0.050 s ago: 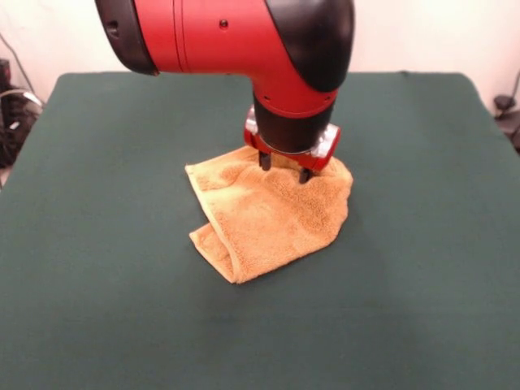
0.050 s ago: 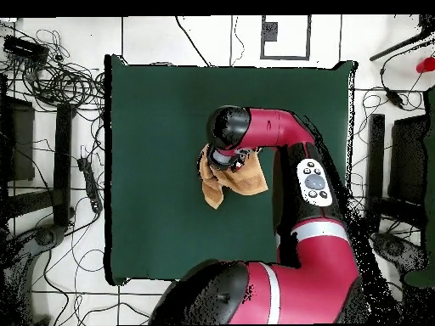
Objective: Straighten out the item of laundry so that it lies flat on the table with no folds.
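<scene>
The towel [image 1: 268,215] lies near the middle of the surface [image 1: 106,309], a little toward the far side, bunched and doubled over on itself. In the front view its left part is a folded flap: a rolled edge runs from the far left corner down to the near corner, with a second layer peeking out beneath it at the near left. To the right the cloth rises in soft wrinkles to the far right corner, which sits under the arm's wrist.

It looks light, limp and thick-piled terry, so I judge it will sag and drag instead of holding shape, and it should grip the green cloth beneath enough to resist sliding. A pinch on a single layer at a free corner or hem seems the best hold; the near-left folded corner looks the likeliest to peel open.

The pincer [image 1: 284,167] stands at the towel's far edge with its two dark fingers [image 1: 265,160] apart, tips well above the pile and nothing between them; it is not clamped on anything.

The surface spreads wide and bare all around. From above, cables and stands crowd the floor beyond its edges, well apart from the towel
</scene>
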You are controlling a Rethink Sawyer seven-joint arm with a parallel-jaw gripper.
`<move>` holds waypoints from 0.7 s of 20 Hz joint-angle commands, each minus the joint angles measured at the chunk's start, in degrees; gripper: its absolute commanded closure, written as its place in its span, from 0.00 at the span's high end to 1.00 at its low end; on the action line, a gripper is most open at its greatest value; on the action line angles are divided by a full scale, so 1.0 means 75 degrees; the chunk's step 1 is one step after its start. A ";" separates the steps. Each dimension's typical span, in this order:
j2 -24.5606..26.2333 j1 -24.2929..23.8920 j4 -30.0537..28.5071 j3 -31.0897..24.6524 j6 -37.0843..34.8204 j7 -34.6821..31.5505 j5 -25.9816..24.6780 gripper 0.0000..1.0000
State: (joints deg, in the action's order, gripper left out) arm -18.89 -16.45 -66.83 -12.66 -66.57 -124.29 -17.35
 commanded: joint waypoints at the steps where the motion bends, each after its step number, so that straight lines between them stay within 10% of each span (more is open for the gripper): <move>1: 0.0108 0.0177 -0.0226 -0.0643 0.0464 0.1015 -0.0170 1.00; 14: 0.0063 0.0187 -0.0391 -0.0605 0.0766 0.0742 -0.0133 1.00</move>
State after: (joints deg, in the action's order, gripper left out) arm -18.93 -16.52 -66.83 -12.66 -66.57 -124.29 -17.38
